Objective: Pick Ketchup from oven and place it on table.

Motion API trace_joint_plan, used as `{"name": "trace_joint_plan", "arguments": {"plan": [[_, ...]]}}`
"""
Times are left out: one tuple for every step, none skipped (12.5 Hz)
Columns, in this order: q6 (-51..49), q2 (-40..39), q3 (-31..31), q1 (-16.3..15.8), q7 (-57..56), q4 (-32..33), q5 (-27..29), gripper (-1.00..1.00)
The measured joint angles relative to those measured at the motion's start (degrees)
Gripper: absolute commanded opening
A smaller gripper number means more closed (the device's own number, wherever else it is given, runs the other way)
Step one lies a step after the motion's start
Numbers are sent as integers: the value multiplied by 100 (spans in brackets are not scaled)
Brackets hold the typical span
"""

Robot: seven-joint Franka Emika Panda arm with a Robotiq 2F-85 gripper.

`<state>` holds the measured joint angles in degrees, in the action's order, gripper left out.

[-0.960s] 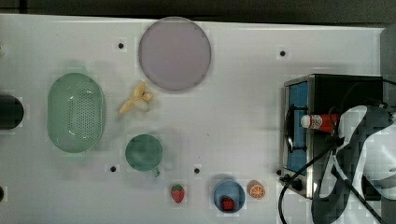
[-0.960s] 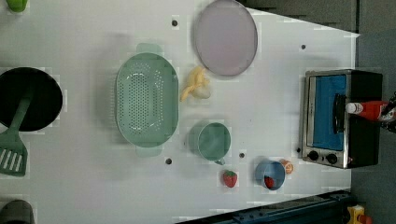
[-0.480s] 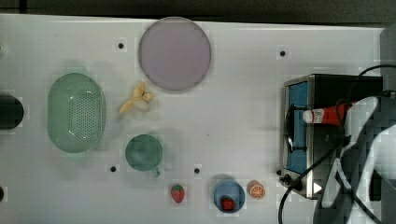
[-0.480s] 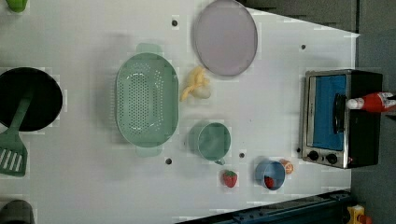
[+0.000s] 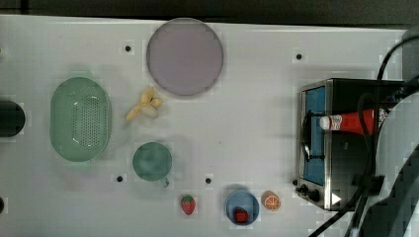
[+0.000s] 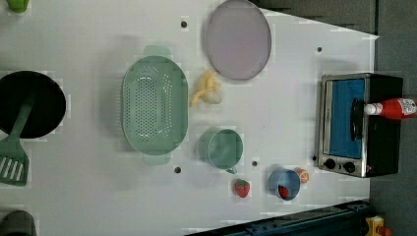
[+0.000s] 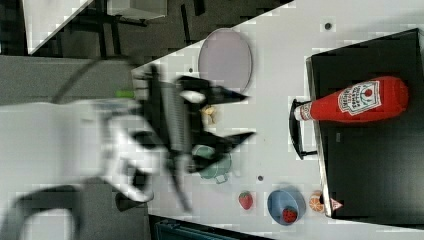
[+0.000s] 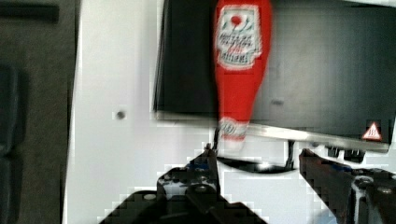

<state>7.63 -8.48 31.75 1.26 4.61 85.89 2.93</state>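
The ketchup is a red bottle with a white cap. It lies on its side on the black top of the oven, its cap reaching over the front edge above the door handle. My gripper is open and holds nothing. In the wrist view the cap sits just beyond the gap between its two fingers, apart from them. The oven stands on the white table. In the top view my arm covers the oven's back part.
On the table are a purple plate, a green colander, a banana, a green cup, a strawberry, a blue bowl and an orange slice. A black pan with a green spatula sits at the left view's left.
My arm has drawn back from over the oven, uncovering more of the ketchup in the top and left views. The bottle has shifted a little.
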Motion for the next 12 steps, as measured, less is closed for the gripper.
{"name": "trace_joint_plan", "arguments": {"plan": [[-49, 126, -201, -73, -2, -50, -76, 27], [-161, 236, -397, -184, -2, -62, -106, 27], [-435, 285, -571, -342, 3, -95, -61, 27], [-570, 285, -796, -478, -2, -123, -82, 27], [-531, 281, -1094, -550, -3, -84, -45, 27], [-490, 247, -1392, -619, -3, 0, -43, 27], [-483, 192, -1693, -664, -3, 73, -77, 27], [-435, 197, -2014, -700, -3, 297, -64, 27], [-373, 194, -2233, -816, -3, 588, -145, 27], [-321, 143, -2392, -955, 3, 862, -184, 27], [-210, 71, -2469, -1106, 3, 1119, -186, 27], [-24, 21, -2478, -1252, 0, 1388, -191, 27]]}}
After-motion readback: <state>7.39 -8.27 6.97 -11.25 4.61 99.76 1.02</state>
